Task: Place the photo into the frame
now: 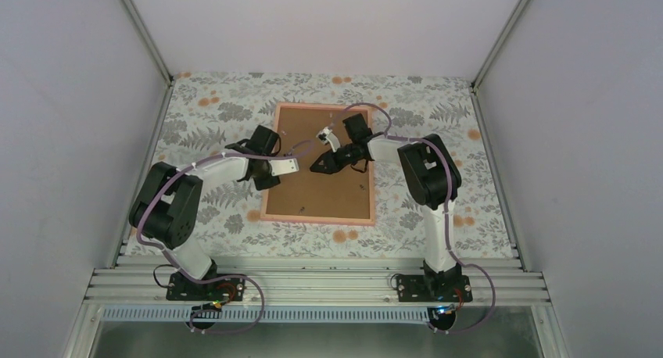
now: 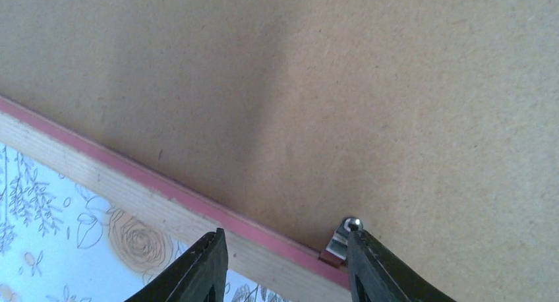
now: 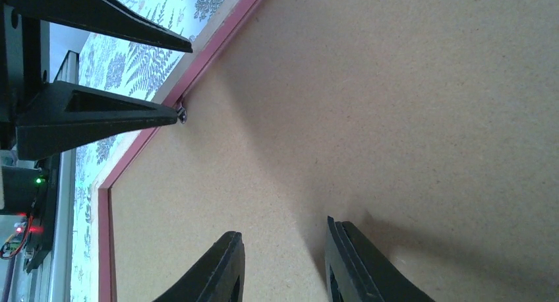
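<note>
Two arms lean over the frame [image 1: 317, 216], which lies face down on the floral cloth [image 1: 211, 108] with a brown backing board [image 1: 313, 178] filling it. The left gripper [image 2: 285, 236] straddles the frame's left rail, jaws partly apart and gripping nothing. One fingertip [image 2: 376, 269] rests against a small metal tab [image 2: 341, 241], likely to turn it and lock the board. The right gripper [image 3: 283, 228] hangs over the board's middle, jaws slightly apart and empty, perhaps to press it flat. The photo is nowhere visible; it may lie beneath the board.

This looks like a lab's robot test cell. Plain white wall panels [image 1: 328, 22] on grey aluminium posts [image 1: 145, 31] enclose a floral-patterned counter [image 1: 211, 123].
</note>
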Controlling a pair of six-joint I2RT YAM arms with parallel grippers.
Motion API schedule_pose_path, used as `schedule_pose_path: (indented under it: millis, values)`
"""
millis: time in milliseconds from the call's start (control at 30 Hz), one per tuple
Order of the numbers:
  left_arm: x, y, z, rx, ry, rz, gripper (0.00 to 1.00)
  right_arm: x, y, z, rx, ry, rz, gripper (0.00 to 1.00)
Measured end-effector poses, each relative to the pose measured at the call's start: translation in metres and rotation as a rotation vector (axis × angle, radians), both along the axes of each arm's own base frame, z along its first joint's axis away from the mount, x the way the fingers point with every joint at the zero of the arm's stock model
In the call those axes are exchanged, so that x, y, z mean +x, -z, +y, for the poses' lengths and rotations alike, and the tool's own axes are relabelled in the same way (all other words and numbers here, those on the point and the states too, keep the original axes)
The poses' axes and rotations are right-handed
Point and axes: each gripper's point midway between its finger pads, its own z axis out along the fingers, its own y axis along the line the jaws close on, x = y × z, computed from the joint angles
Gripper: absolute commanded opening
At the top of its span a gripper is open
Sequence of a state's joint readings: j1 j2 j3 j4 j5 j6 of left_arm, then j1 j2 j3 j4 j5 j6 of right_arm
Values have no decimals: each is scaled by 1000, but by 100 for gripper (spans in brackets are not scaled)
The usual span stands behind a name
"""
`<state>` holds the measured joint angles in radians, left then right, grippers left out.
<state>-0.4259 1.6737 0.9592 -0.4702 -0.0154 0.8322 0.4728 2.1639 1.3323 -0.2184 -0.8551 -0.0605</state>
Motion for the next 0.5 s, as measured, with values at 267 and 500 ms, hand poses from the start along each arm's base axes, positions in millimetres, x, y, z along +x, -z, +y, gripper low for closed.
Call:
schedule_pose_path:
  millis: [267, 500]
  values:
    - [-4, -10, 3, 30, 17, -31, 47, -1, 0, -2, -1, 1, 2, 34]
    - [19, -55, -11, -173, -76, -32, 54, -3, -3, -3, -1, -6, -2, 36]
